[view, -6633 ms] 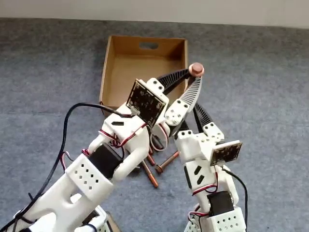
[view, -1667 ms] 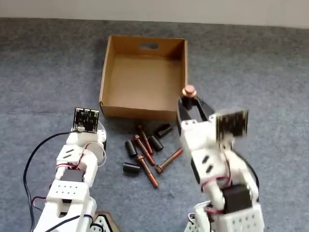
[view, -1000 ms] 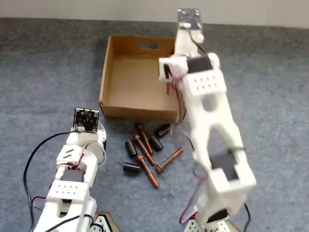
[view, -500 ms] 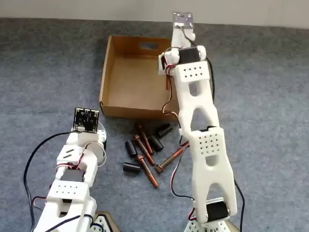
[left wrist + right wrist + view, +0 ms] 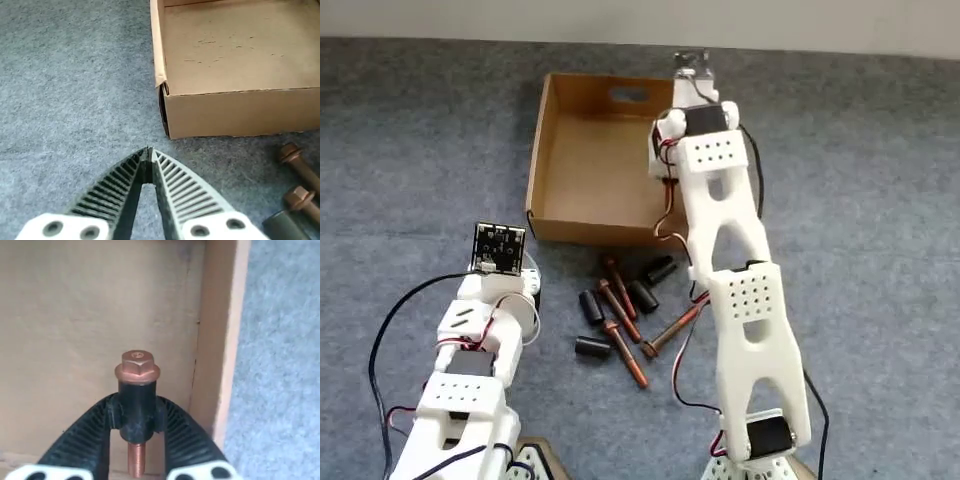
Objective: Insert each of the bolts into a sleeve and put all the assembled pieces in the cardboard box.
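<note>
My right gripper (image 5: 136, 410) is shut on a black sleeve (image 5: 136, 407) with a copper bolt (image 5: 137, 367) pushed through it, head outward. It hangs inside the cardboard box (image 5: 222, 340), close to one side wall. In the high view the right arm (image 5: 715, 190) stretches over the right side of the box (image 5: 535, 160) and covers its gripper. My left gripper (image 5: 146, 152) is shut on nothing, low over the carpet near a front corner of the box (image 5: 240, 115). Several loose bolts (image 5: 623, 350) and black sleeves (image 5: 592, 348) lie in front of the box.
Grey carpet surrounds everything. The left arm (image 5: 485, 320) is folded back at the front left. Two bolts (image 5: 295, 160) and a sleeve (image 5: 280, 222) lie close beside the left gripper. The box floor (image 5: 600, 160) is bare.
The right arm has swung with the sleeved bolt from in front of the box out over it, then sunk a little inside. The left arm drew back earlier and has since stayed still.
</note>
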